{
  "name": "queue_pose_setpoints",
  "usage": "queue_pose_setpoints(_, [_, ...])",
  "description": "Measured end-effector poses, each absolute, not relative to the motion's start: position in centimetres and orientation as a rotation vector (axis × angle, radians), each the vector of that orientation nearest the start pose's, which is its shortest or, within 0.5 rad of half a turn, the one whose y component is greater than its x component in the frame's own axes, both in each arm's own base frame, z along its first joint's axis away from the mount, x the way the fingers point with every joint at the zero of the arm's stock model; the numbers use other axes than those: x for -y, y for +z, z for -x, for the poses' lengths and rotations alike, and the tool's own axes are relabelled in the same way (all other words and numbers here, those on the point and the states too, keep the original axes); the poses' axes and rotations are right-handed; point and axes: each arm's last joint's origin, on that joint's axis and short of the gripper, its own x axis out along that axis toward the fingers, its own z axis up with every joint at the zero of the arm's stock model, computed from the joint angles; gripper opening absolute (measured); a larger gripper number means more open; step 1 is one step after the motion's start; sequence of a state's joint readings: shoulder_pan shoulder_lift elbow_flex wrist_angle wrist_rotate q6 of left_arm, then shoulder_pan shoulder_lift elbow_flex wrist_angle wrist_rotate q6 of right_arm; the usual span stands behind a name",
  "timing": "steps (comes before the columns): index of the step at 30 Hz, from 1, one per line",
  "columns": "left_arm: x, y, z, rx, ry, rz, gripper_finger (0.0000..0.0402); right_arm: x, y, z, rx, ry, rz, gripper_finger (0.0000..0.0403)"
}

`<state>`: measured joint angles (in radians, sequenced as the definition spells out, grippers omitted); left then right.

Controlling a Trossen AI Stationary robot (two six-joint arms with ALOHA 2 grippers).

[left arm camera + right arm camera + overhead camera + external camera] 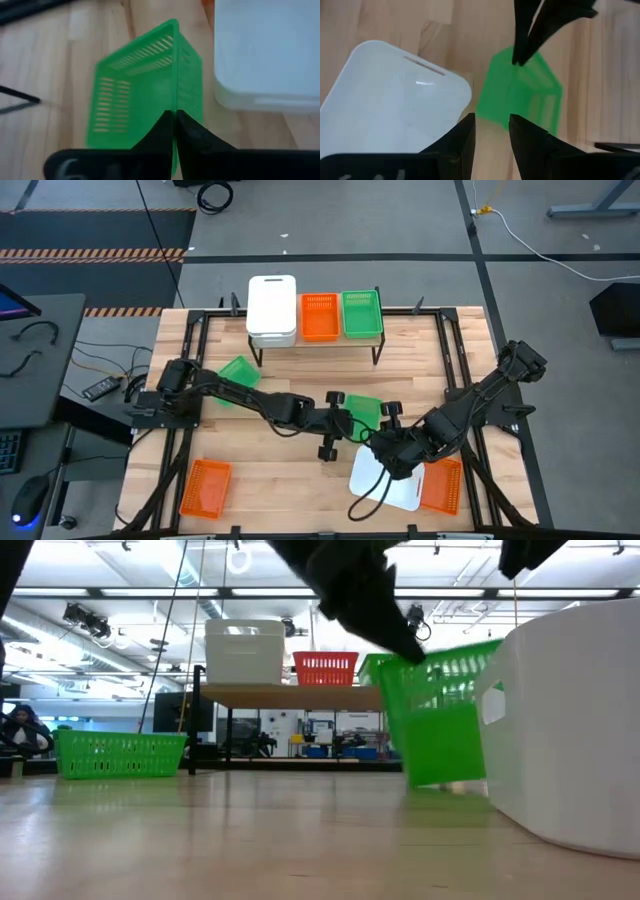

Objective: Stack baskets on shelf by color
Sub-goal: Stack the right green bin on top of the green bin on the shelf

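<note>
With the left pincer clenched on the wall of a green basket that hangs tilted above the table, well in front of the shelf, the step in hand is judged to be the handover to the right pincer. The shelf already bears a white stack, an orange basket and a green shelf basket; the held basket belongs on the last of these. The grip sits on a thin perforated wall, so a slow, steady handover is advised to prevent swinging. The right pincer, fingers parted and holding nothing, hovers just beside the held basket, over a white basket; it should take hold of the held basket.
</note>
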<state>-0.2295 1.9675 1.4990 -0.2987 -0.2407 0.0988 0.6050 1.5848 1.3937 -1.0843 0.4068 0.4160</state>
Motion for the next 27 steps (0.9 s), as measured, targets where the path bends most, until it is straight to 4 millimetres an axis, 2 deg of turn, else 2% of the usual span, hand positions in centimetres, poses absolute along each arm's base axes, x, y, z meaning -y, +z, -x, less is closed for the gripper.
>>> queue_pose_setpoints(4, [9.6,22.5,-42.7,-0.729,-0.018,-0.272,0.0009,-15.7,28.8,-26.1,-1.107,-0.082,0.210,0.0124])
queue_pose_setpoints(10, [10.4,22.5,-42.5,-0.722,-0.017,-0.284,0.0009,-14.9,26.7,-27.3,-1.122,-0.033,0.034,0.0128])
queue_pose_setpoints(13, [10.8,22.6,-42.5,-0.716,0.000,-0.298,0.0009,-14.2,26.0,-27.3,-1.134,-0.084,0.051,0.0131])
queue_pose_setpoints(19, [11.3,22.6,-42.4,-0.706,0.000,-0.302,0.0009,-13.9,26.0,-27.4,-1.100,-0.141,0.084,0.0141])
queue_pose_setpoints(27, [11.7,22.8,-42.4,-0.676,0.032,-0.315,0.0010,-13.0,25.6,-27.5,-1.149,-0.171,0.016,0.0154])
